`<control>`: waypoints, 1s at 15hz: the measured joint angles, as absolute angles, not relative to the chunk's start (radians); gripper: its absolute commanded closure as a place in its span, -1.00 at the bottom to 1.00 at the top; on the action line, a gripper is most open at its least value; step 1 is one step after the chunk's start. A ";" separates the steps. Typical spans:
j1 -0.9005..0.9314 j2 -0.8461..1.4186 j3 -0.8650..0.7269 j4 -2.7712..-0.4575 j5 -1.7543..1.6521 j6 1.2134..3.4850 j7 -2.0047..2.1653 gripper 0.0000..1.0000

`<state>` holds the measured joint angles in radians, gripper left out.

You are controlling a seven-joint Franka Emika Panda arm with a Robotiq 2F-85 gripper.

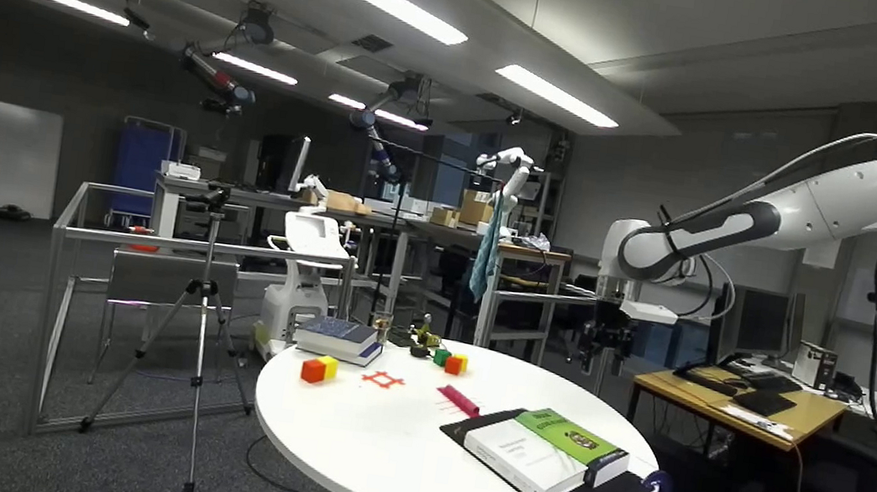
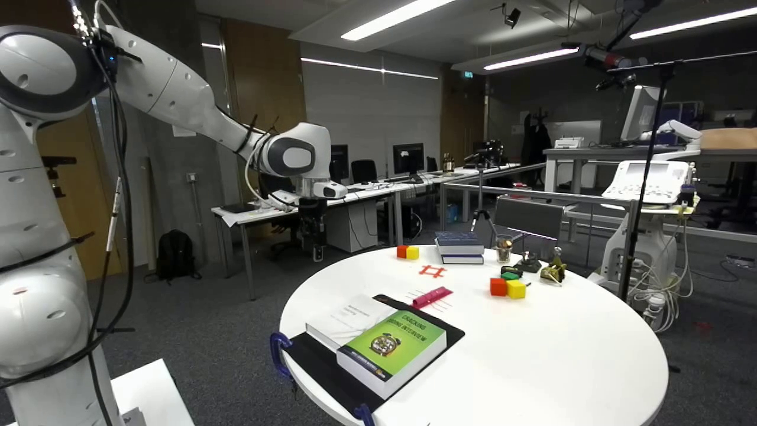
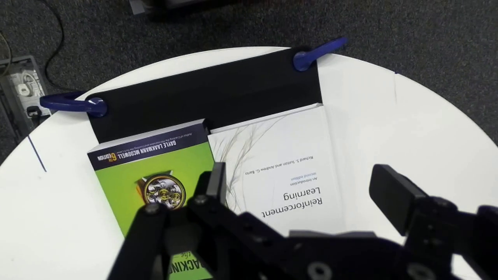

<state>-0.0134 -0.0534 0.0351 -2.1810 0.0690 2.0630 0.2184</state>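
I have my tool (image 3: pixel 300 188) spread wide, its fingers (image 3: pixel 393 194) well apart and raised above the desk (image 2: pixel 562 355). In the wrist view the white book (image 3: pixel 280 163) shows below, between them, untouched; the green book (image 3: pixel 120 182) lies just left of it, partly hidden by a finger. Both lie on a black mat (image 3: pixel 202 97), which two blue clamps (image 3: pixel 303 60) pin at the desk's rim. In an exterior view a clear glass (image 2: pixel 504 248) stands upright on the far side of the desk, just right of the stacked blue books (image 2: pixel 458 239); there are things inside it, too small for me to name. In the wrist view, at the far left, an open grey box (image 3: pixel 37 76) at floor level holds a white plug (image 3: pixel 24 90) and a black plug (image 3: pixel 34 111). Well beyond the desk, in an exterior view, a cardboard box (image 1: pixel 477 207) hides its inside from me.
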 measured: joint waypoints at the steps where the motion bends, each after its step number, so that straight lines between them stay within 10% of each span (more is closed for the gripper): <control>1: -0.014 -0.035 0.026 -2.170 0.061 2.063 0.207 -1.00; 15: -0.016 0.128 -0.024 -2.073 0.009 2.092 0.186 -1.00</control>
<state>-0.0160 0.1276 -0.0239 -2.0732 0.0094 2.0919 0.1858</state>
